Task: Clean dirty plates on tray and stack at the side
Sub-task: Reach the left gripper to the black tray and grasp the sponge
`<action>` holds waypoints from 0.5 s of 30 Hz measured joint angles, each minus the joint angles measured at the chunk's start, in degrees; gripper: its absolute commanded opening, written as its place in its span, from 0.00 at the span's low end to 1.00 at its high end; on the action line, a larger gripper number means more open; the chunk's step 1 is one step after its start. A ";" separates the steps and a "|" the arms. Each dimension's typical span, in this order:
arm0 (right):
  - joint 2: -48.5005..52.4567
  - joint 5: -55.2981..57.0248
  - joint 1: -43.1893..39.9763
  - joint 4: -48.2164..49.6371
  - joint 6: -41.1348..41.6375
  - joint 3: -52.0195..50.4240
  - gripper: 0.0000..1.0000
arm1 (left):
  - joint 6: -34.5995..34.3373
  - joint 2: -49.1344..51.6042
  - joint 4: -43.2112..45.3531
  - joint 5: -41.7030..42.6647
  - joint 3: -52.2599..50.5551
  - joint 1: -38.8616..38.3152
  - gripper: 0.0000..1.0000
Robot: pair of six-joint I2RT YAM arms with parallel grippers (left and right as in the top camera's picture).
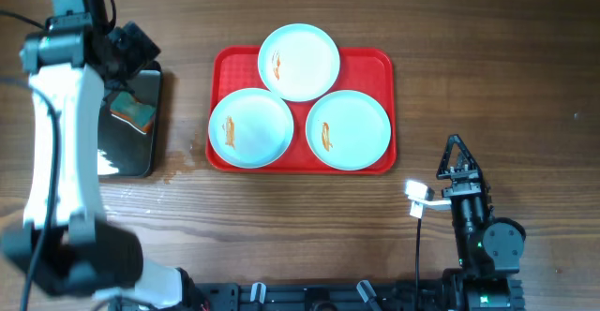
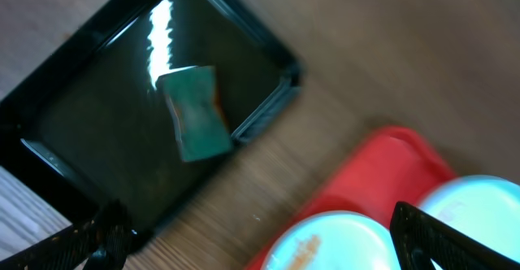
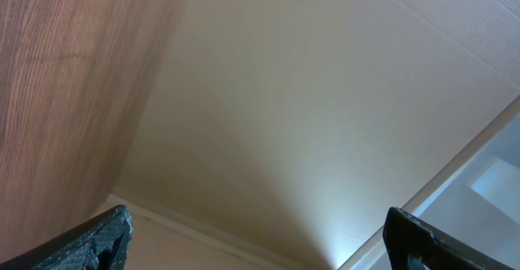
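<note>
The red tray lies at the table's centre and holds three pale plates, each with an orange smear: a far one, a near-left one and a near-right one. My left gripper hovers open and empty over the black tray at the left. In the left wrist view, my left gripper has its fingers wide apart, with the red tray's corner and two plates below. My right gripper rests at the near right, open and empty, and the right wrist view shows the wooden table top and a pale wall.
A glossy black tray at the left holds a green and orange sponge. Both show in the left wrist view, the black tray and the sponge. A damp patch marks the wood beside it. A small white camera sits on the right arm.
</note>
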 measured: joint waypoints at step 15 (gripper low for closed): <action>0.00 0.00 0.00 0.00 0.00 0.00 1.00 | 0.04 26.73 5.90 3.34 0.07 7.91 0.55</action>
